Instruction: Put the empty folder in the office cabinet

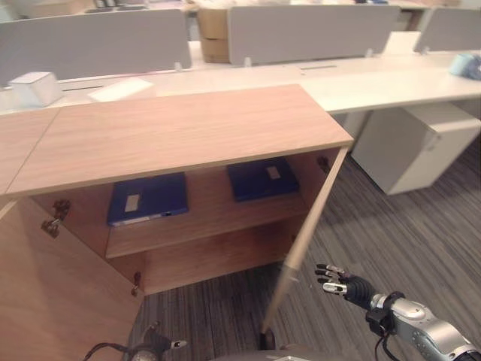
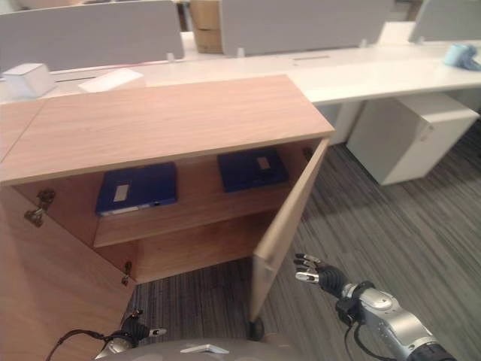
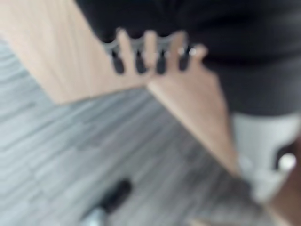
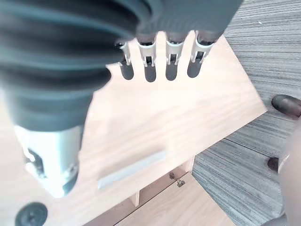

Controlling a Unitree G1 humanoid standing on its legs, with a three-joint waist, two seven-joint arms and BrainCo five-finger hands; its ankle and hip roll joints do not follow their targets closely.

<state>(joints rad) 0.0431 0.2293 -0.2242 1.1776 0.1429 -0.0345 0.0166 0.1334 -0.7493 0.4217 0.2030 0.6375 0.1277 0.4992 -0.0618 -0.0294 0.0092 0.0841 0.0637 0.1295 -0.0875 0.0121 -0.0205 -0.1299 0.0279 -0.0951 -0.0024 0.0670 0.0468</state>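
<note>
Low wooden office cabinet (image 1: 180, 131) stands open, both doors swung out: right door (image 2: 282, 226) angled toward the near side, left door (image 1: 52, 293) wide open at near left. Two dark blue folders lie flat on the upper shelf (image 1: 203, 226), well apart: left folder (image 1: 148, 198) with a pale label, right folder (image 1: 262, 178) likewise labelled, near the right wall. Right hand (image 2: 314, 271) hovers over the grey carpet (image 1: 406, 241) just right of the right door's near edge, fingers relaxed and extended, holding nothing, not touching the door. Left hand (image 3: 150, 54) low at near left beside the left door, fingers straight, empty. Beyond the cabinet: white desk (image 1: 376, 83) with grey divider panels (image 1: 312, 30), a white pedestal unit (image 1: 413, 147) underneath at far right.
</note>
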